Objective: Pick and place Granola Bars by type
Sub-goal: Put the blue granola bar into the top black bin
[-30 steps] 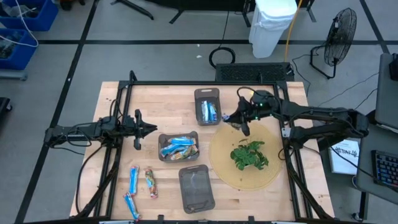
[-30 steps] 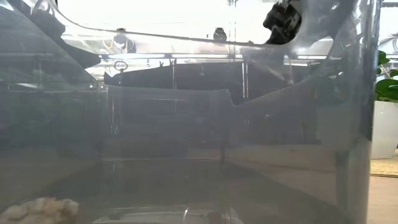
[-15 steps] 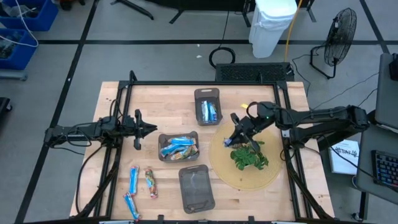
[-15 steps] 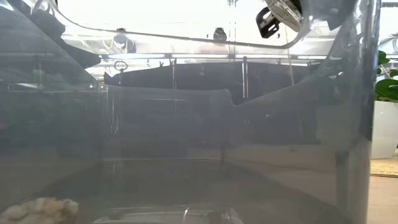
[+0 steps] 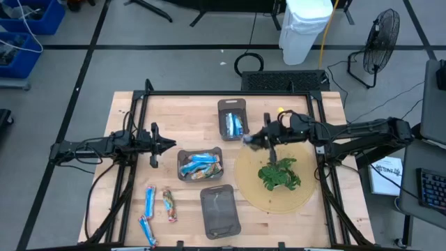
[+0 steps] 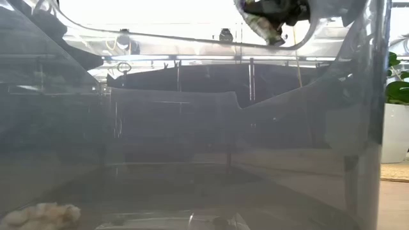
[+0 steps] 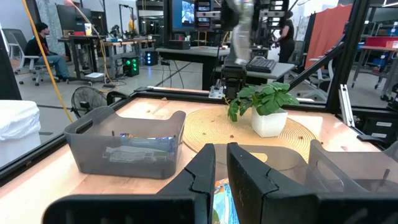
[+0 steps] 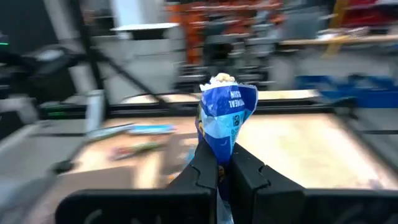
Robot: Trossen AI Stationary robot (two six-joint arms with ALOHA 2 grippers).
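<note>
Right wrist view: right claw clamped on blue-and-white granola bar, bar upright.

The wooden tabletop is carrying three grey trays in a staggered line, a round woven mat under a potted plant, and three loose granola bars lying near its front-left corner.

A robotics lab: framed wooden table, desks with monitors, seated person, floor fan.
</note>
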